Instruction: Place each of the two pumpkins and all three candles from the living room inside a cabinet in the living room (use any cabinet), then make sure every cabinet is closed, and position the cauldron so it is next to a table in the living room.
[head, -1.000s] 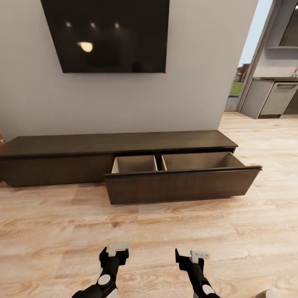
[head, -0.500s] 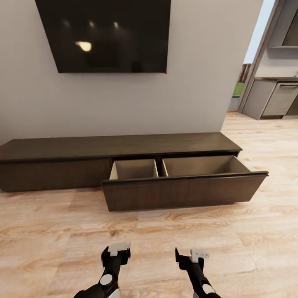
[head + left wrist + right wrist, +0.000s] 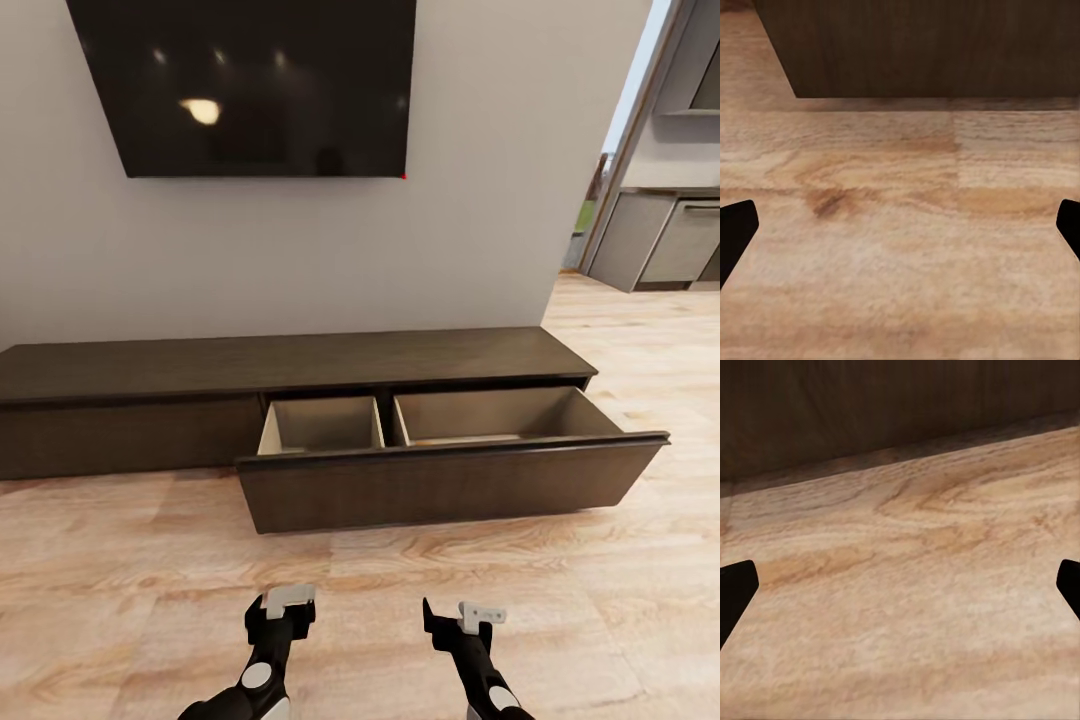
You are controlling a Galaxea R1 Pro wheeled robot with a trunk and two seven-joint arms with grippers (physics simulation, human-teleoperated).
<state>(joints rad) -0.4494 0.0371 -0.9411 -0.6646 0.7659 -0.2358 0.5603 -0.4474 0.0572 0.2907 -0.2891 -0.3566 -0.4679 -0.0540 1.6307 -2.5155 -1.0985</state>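
Left tool (image 3: 279, 612) low in the frame, left of centre, over the wood floor (image 3: 120, 580), fingers spread wide, holding nothing. Cabinet (image 3: 290, 365) spans mid-frame against the grey wall (image 3: 480, 200); its right-hand drawer (image 3: 450, 485) pulled out, pale insides showing. Dark TV (image 3: 250, 85) upper centre. Right tool (image 3: 462, 620) low, right of centre, likewise spread and empty-handed.

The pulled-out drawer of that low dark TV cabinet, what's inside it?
The drawer shows two pale beige compartments, a smaller left one and a wider right one. Their visible parts look bare; the dark front panel hides the near floor of each.
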